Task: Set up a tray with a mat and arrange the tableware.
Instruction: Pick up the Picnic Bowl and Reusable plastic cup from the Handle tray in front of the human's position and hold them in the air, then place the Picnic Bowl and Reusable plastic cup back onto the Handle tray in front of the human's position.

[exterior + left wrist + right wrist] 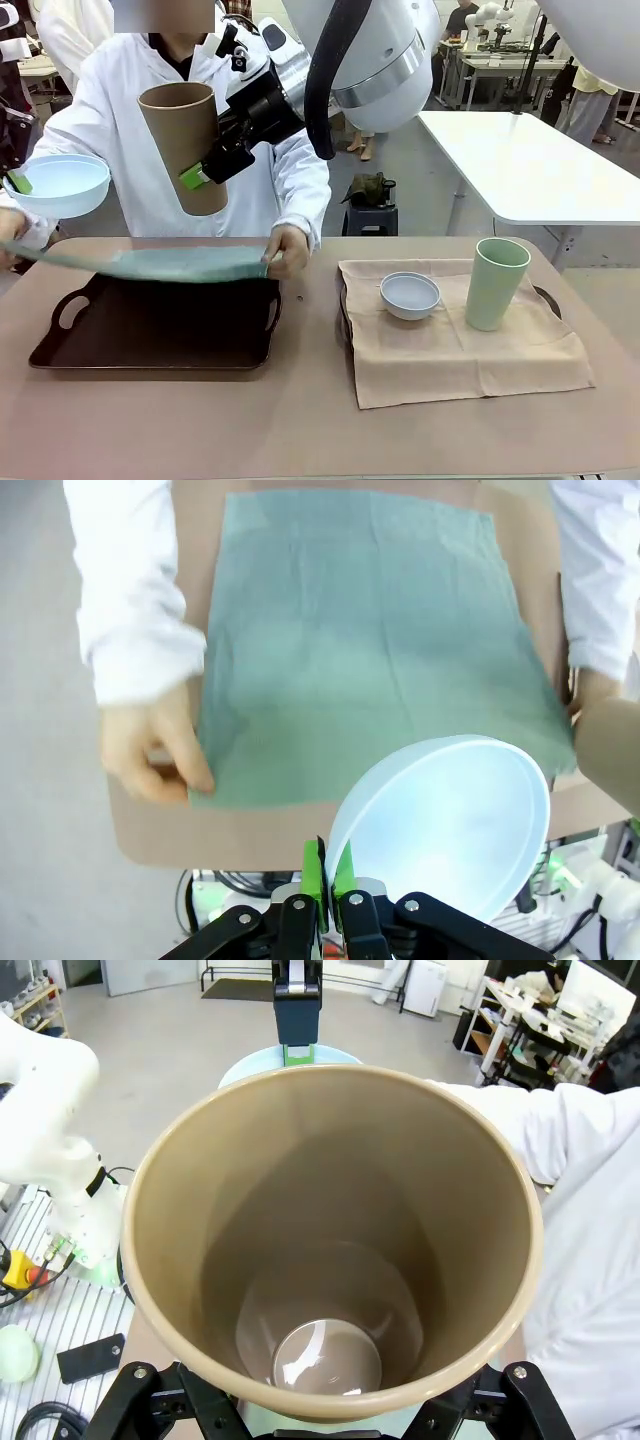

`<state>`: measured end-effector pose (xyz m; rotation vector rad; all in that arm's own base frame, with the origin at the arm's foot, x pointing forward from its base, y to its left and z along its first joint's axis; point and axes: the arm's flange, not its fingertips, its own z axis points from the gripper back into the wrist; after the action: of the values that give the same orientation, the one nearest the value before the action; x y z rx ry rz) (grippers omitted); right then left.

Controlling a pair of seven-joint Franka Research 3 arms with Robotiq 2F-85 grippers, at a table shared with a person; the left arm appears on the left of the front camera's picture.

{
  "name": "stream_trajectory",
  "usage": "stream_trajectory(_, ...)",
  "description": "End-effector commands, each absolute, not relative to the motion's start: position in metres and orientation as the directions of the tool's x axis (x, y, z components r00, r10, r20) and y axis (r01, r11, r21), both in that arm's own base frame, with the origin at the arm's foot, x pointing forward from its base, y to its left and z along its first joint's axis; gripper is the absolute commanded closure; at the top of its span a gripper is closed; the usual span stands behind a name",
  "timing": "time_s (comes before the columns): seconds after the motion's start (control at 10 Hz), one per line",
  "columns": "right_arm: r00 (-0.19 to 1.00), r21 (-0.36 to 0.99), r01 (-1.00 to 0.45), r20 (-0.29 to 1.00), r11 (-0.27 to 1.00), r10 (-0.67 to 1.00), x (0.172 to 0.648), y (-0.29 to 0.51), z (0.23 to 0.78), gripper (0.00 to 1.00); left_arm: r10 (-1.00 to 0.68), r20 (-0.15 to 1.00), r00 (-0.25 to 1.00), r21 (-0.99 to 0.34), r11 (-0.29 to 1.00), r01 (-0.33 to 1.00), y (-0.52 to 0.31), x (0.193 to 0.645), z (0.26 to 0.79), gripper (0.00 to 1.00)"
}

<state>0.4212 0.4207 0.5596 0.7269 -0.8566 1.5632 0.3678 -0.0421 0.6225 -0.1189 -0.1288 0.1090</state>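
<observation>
My left gripper [18, 182] is shut on the rim of the light blue bowl [62, 185] and holds it in the air at the far left. In the left wrist view the green pads [316, 872] pinch that bowl's [450, 815] edge. High above the table, my right gripper [205, 175] grips the tan-brown cup [185, 145]; its mouth [330, 1230] faces the right wrist camera. A person's hands [288, 250] stretch a green mat [160, 264] over the dark tray [150, 350]. The mat [370, 640] is held spread out below the left wrist.
On the right, a second tray [548, 296] carries a beige mat [450, 355] with the greyish white bowl [410, 295] and the pale green cup [495, 283] on it. The person in a white coat [120, 110] stands behind the dark tray. Bare tabletop [300, 420] runs along the front.
</observation>
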Motion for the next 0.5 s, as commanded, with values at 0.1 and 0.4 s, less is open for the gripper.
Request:
stream_trajectory(0.1,-0.156,-0.135,-0.988,0.831,-0.079,0.535,0.4201,0.4207,0.5614,1.00,0.113,0.121,0.986,-0.124,0.987,-0.098,-0.0423,0.3681,0.6224,0.97)
stream_trajectory(0.4,-0.156,-0.135,-0.988,0.831,-0.079,0.535,0.4201,0.4207,0.5614,1.00,0.113,0.121,0.986,-0.124,0.987,-0.098,-0.0423,0.3681,0.6224,0.97)
